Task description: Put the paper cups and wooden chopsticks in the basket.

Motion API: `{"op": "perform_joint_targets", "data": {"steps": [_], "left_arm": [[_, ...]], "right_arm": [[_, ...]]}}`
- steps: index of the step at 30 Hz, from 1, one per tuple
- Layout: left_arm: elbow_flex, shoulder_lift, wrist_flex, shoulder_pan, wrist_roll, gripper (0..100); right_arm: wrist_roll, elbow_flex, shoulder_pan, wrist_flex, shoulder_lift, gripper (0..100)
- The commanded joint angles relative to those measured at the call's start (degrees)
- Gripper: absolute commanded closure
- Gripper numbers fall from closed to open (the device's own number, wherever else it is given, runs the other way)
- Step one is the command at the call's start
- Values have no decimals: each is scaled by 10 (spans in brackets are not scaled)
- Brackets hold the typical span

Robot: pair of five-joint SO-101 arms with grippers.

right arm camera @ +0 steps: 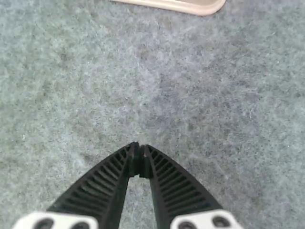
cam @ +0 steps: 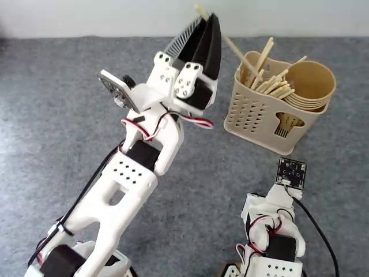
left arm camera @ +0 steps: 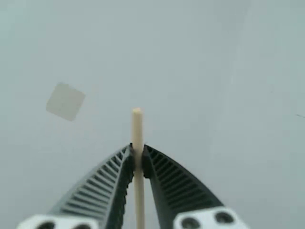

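the left black ribbed gripper (left arm camera: pixel 137 151) pinches seemingly the last pale wooden chopstick (left arm camera: pixel 137 125) by the beige slotted plastic basket (cam: pixel 253 118) already holding tan paper cups (cam: pixel 314 86); the right gripper (right arm camera: pixel 138 149) sits closed, empty.

Bright, diffuse light fills all 3 views. On the carpet (cam: pixel 52 115) the shadows are faint and soft-edged, darkest along the foot of the basket (cam: pixel 253 115). The wall (cam: pixel 86 17) behind is lit almost to white. The chopstick (left arm camera: pixel 137 129) is evenly lit against a pale, flat backdrop.
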Motion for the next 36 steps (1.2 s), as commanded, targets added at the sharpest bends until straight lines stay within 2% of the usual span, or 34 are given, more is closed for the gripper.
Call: {"op": "perform_joint_targets", "data": {"steps": [1,5,14,17,21,27,32,36], "left_arm": [[-64,32,-12,-4,-24,987],[-73,79,-14,0,-84,987],[-38,116,-6,22,-172,984],[-15,113,18,45,-212,927],[-7,110,38,51,-217,840],[-8,100,40,45,-217,841],[19,18,44,38,-188,841],[77,-72,99,38,-188,877]], "right_arm": [[-7,-4,4,-13,-6,990],[-7,-4,4,-13,-6,990],[-7,-4,5,-13,-6,990],[-7,-4,5,-13,-6,990],[-7,-4,5,-13,-6,990],[-7,-4,5,-13,-6,990],[-7,-4,5,-14,-6,990],[-7,-4,5,-14,-6,990]]}}
